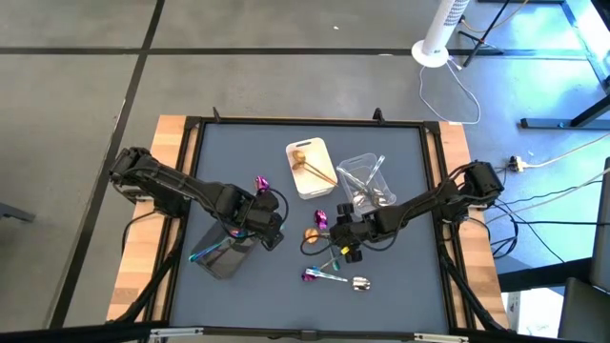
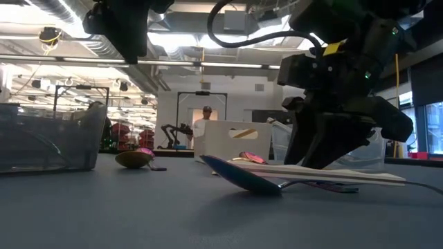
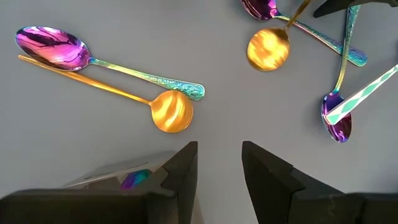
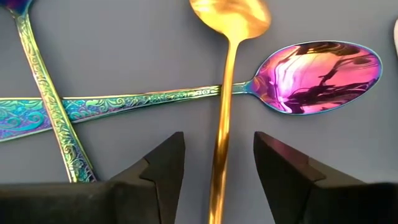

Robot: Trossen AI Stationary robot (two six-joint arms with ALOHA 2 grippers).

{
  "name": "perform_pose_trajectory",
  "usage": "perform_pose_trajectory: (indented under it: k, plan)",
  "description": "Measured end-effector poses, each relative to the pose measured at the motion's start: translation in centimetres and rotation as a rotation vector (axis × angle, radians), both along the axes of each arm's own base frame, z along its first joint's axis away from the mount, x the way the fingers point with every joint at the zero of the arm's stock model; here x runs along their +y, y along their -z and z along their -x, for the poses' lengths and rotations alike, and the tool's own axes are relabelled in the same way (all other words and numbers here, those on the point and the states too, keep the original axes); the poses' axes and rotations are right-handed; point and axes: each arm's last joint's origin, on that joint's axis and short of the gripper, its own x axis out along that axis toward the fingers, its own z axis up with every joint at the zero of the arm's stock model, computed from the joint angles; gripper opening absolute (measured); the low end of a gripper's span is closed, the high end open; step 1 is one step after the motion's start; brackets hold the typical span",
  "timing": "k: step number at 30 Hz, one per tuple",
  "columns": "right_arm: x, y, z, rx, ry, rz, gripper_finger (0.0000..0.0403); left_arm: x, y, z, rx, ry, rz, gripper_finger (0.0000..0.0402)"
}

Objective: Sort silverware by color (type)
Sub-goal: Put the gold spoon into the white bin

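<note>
**A:** Starting at the left edge of the desk (image 1: 210,162), what is the left tool (image 1: 255,221) doing?

**B:** It hovers left of centre, beside the dark grey tray (image 1: 221,257), which holds an iridescent piece. Its fingers (image 3: 184,171) stand apart with only bare desk between them. Just ahead of them lie an iridescent spoon (image 3: 93,57) and a gold spoon (image 3: 124,99), side by side and touching.

**A:** And the middle?

**B:** The white tray (image 1: 311,167), toward the far edge, has two gold pieces in it. The clear tray (image 1: 367,181) beside it holds silver pieces (how many, I cannot tell).

**A:** The right tool (image 1: 345,233)?

**B:** Low over the loose cluster near the desk's centre. Its fingers (image 4: 163,163) are parted, one on each side of a gold spoon's handle (image 4: 222,124); whether they touch it I cannot tell. That handle lies across an iridescent spoon with a purple bowl (image 4: 314,76), and another iridescent handle (image 4: 53,109) crosses nearby.

**A:** Anything nearer the front edge?

**B:** Another iridescent piece (image 1: 319,276) and a silver one (image 1: 360,283), the silver one's handle lying across the iridescent one's bowl.
</note>
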Motion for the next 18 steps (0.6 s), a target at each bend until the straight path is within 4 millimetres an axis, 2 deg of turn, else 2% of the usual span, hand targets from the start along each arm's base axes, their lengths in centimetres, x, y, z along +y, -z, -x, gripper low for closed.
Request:
perform_pose_trajectory:
  k: [3,11,18]
  plan:
    - [0.00,0.02,0.01,0.002,-0.001,-0.001,0.0176,0.00,0.00,0.00,0.000,0.000,0.000,0.0120]
    - [0.03,0.05,0.02,0.005,-0.004,-0.005,0.0117,0.00,0.00,0.00,0.000,0.000,0.000,0.0120]
    - [0.02,0.05,0.02,0.004,-0.002,-0.001,0.0109,-0.02,0.01,0.01,0.000,0.000,0.000,0.0120]
